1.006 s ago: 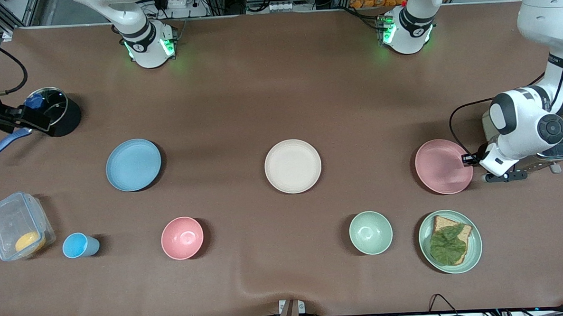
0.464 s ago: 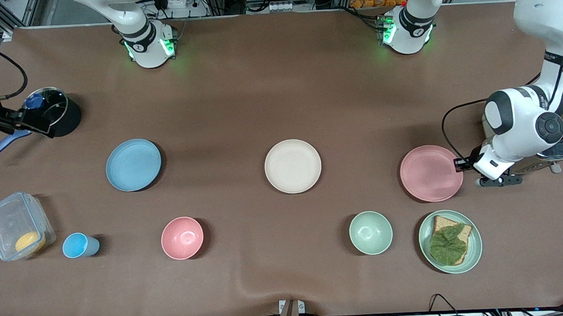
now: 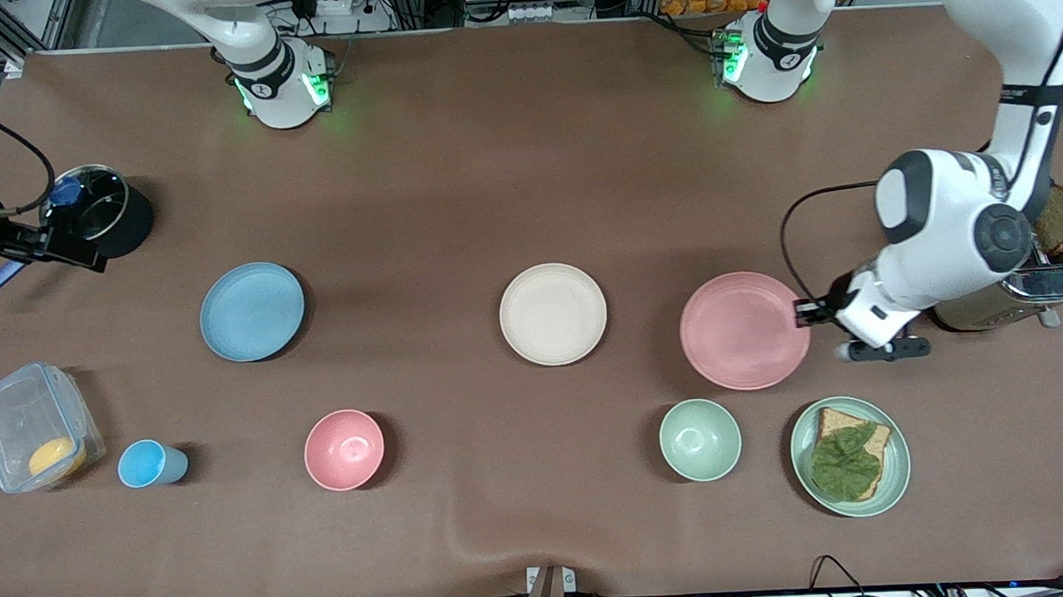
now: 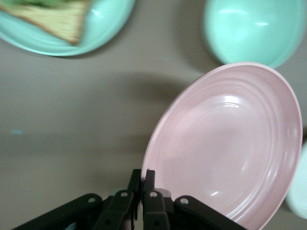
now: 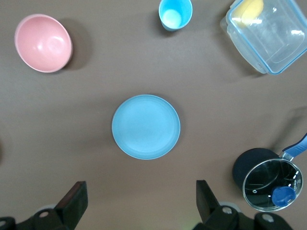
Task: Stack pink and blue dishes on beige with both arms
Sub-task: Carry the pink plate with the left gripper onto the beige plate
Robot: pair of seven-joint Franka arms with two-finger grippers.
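Between the beige plate (image 3: 553,314) and the toaster (image 3: 1025,290), the left gripper (image 3: 804,312) pinches the pink plate's (image 3: 745,330) rim. Above the blue plate (image 3: 252,311), the right gripper (image 5: 139,203) hovers with fingers spread.

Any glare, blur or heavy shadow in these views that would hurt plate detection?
Front view: sharp, even light, soft shadows beside each dish; the flat round beige plate shows no glare.
Left wrist view: the pale pink flat plate, pinched at its rim by the left end effector, carries small highlights; the green dishes look soft.
Right wrist view: the light blue flat plate is crisp; the glass pot lid glints.
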